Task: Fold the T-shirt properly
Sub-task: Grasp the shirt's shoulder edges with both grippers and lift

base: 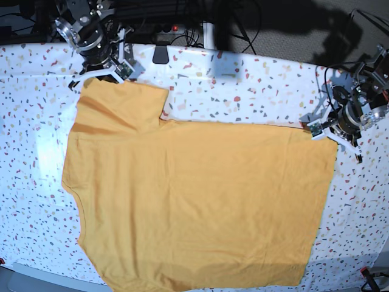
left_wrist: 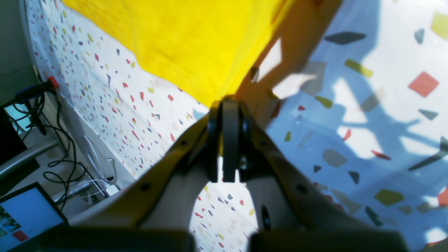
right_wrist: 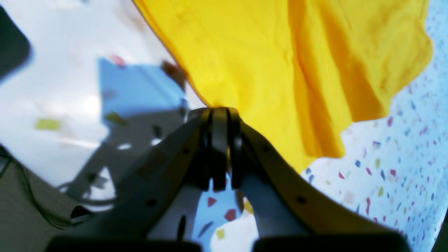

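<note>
The base view showed the T-shirt (base: 200, 207) spread nearly flat across the tabletop (base: 255, 91), which was covered by a white speckled cloth, with its body open and only the far sleeve near the top-left corner lying rumpled over itself. Judging from that layout, the folding had barely begun: no lengthwise or crosswise fold was visible in the body, so every real fold appeared to remain. The two arms sat at the far edge of the garment, well apart, one at each end. The right gripper (base: 103, 67) was at the shoulder end by the bunched sleeve, and the left gripper (base: 322, 126) was at the hem corner on the opposite side. In the right wrist view the right gripper (right_wrist: 219, 115) had its jaws drawn fully together, with the yellow cloth's edge running right into the tips, so it appeared pinched on the fabric there. In the left wrist view the left gripper (left_wrist: 229, 105) was likewise closed tight, and the pointed corner of the T-shirt (left_wrist: 182, 45) ended exactly at its tips, which suggested a hold on that corner. The likely step in hand was lifting this far edge to carry it over the body.
</note>
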